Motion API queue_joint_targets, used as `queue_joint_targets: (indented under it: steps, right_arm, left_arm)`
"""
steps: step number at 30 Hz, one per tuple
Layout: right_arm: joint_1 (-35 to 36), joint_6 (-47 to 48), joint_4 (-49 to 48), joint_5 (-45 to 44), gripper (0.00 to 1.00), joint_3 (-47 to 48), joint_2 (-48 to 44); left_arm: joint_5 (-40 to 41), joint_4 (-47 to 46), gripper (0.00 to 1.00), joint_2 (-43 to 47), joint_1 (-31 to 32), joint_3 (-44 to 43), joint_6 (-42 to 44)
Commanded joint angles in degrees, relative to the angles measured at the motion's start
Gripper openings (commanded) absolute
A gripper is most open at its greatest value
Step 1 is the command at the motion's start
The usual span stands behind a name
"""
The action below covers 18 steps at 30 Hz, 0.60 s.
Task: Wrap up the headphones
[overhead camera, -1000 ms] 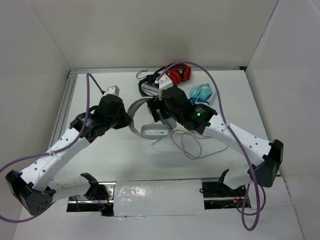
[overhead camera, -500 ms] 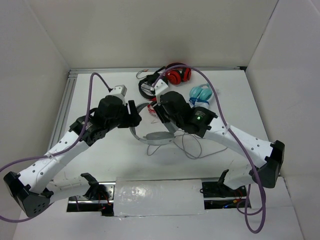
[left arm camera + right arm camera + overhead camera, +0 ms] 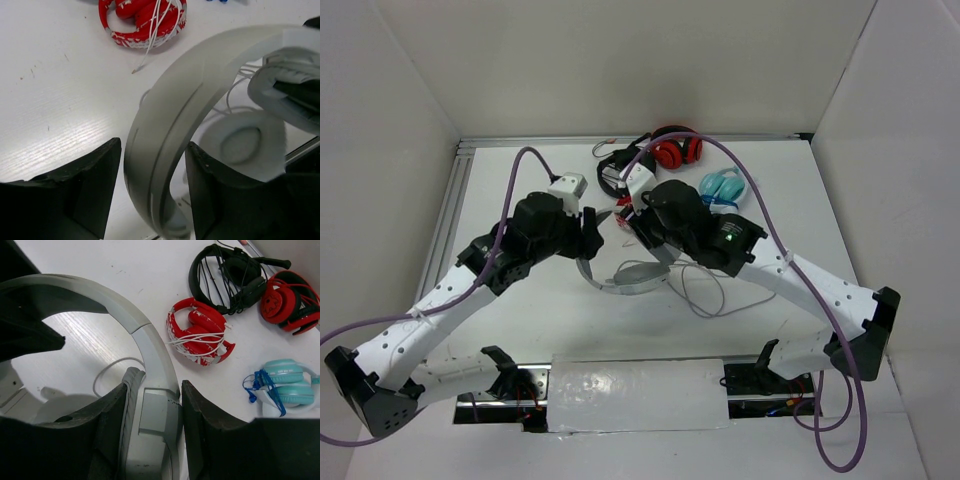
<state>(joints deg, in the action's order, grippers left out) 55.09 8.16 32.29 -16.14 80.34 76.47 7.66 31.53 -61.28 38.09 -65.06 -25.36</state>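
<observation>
The left arm reaches from its base at the near left up and to the right. The right arm reaches from the near right up and to the left. Their wrists meet over the middle of the table, almost nose to nose.

The headphones lie between the two wrists, their wide grey-white headband curving down to an oval earcup just near of the grippers.

In the left wrist view, the left gripper has its two dark fingers to either side of the headband, not yet clamping it. The right gripper pinches the band, low on one side where it meets an earcup.

The thin grey cable trails in loose loops on the table to the right of the earcup.

From above, the right gripper's fingers are mostly hidden under the wrist housing. Only one earcup shows clearly there. Whether that earcup touches the table cannot be told, and the cable's ends cannot be traced.

Toward the far edge sit a red pair, a black pair, a red-and-black pair and a light blue pair, partly covered by the right wrist in the top view.
</observation>
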Motion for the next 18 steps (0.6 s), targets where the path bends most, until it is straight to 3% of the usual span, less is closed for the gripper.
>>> queue_joint_targets:
  steps: [1,3,10,15,18]
  right_arm:
    - [-0.5,1.4,-1.1,0.2,0.0,4.0,-1.9]
    - [-0.6,1.6,-0.2,-0.9,0.0,4.7,-1.2]
    - [-1.2,3.1,0.1,-1.9,0.0,6.3,0.3]
    - [-1.1,3.8,0.7,-0.6,0.0,6.5,1.5]
    - [-0.5,4.5,0.8,-1.7,0.0,5.4,1.7]
  left_arm:
    - [-1.9,0.1,0.65,2.2,0.4,1.3,1.7]
    - [-1.3,2.2,0.59,2.3,1.0,1.0,0.5]
    - [5.2,8.6,0.56,-0.3,5.6,0.4,-4.9]
    - [10.9,13.6,0.33,-5.6,7.8,-3.5,-10.1]
    - [13.5,16.0,0.24,-8.1,8.5,-6.3,-12.3]
